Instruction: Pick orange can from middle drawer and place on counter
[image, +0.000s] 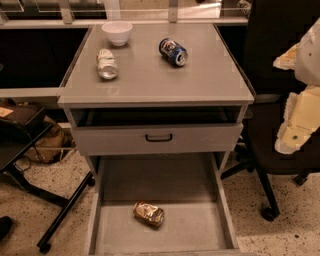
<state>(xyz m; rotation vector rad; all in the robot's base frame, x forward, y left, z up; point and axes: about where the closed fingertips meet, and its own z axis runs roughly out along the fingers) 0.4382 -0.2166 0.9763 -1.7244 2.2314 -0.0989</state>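
Pulled-out middle drawer (192, 231) has just the orange can (148, 213) in it, lying on its side on the floor near the front, crinkly gold wrap, no print I can read. The counter surface (165, 80) carries a white bowl (117, 32), a silver-white can (107, 63) and a blue can (173, 52), both tipped over, labels unreadable. Gripper (298, 120) hangs off at the right edge by the cabinet; it's apart.

text: none could be read | blue can (173, 52) on counter (200, 80): white and red markings, no word made out | silver-white can (107, 63): no legible label | orange can (149, 213) in middle drawer (192, 227): no legible label | gripper (297, 125): at right edge beside the cabinet, unmarked
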